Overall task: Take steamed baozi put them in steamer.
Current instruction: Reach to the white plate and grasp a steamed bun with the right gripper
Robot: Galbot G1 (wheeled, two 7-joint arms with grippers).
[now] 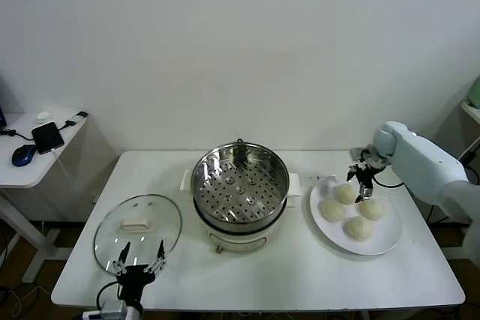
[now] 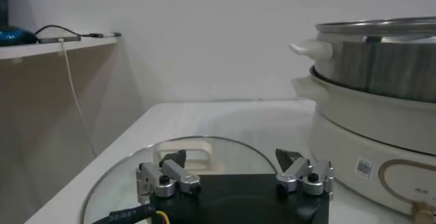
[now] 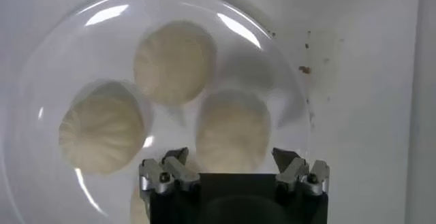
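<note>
The steamed baozi (image 1: 354,213), four pale domed buns, are all sitting on a white plate (image 1: 384,243) just to the right of the steamer (image 1: 240,187), on a white table (image 1: 300,275). The steamer is standing open, its perforated steel tray bare. Its glass lid (image 1: 137,230) is lying flat on the table to the steamer's left.

Your right gripper (image 1: 362,182) is hanging directly above the plate, on the side farthest from you, with its jaws spread wide and holding nothing. In the right wrist view it (image 3: 231,171) is pointing straight down, with one baozi (image 3: 233,130) sitting roughly between the open fingertips (image 3: 178,158).

Your left gripper (image 1: 139,260) is waiting near the table's front edge, just over the lid's near rim, jaws also wide and empty.

To do this pick well, you are probably best centring the jaws evenly around that one bun, lowering until the fingertips are near its widest part, and closing gently, since the dough looks soft and could dent. Watch the neighbouring buns, which are lying very close together.
</note>
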